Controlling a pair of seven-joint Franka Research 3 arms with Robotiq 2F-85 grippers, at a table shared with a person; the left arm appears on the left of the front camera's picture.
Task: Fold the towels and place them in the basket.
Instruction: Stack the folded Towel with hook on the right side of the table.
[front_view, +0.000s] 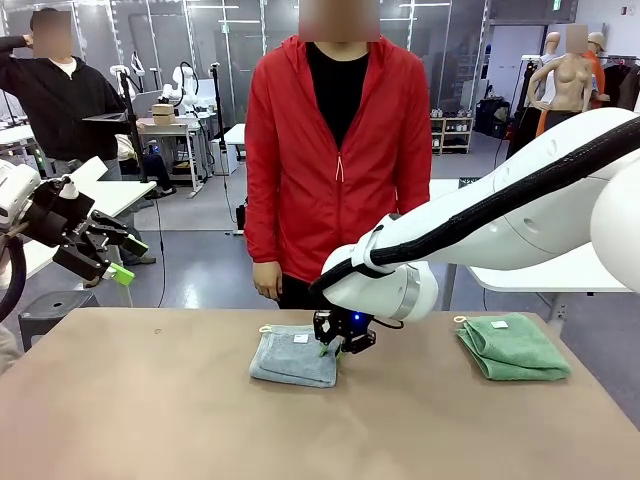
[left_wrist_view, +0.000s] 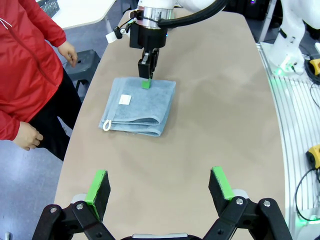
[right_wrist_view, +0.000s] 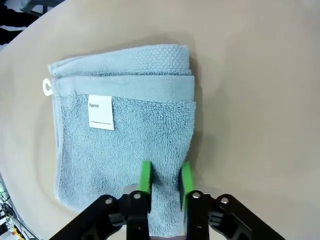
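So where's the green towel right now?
The green towel lies folded on the table's right side in the front view, well apart from the blue-grey towel at the middle, which the right gripper is closing on.

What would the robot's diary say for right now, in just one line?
right gripper: closing on blue towel edge | left gripper: open, raised off table | green towel: folded, at robot's right | person: standing behind

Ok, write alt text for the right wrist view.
The right gripper closes on the near edge of a folded blue-grey towel lying on a tan table. The towel has a white name tag and a small white loop at one corner.
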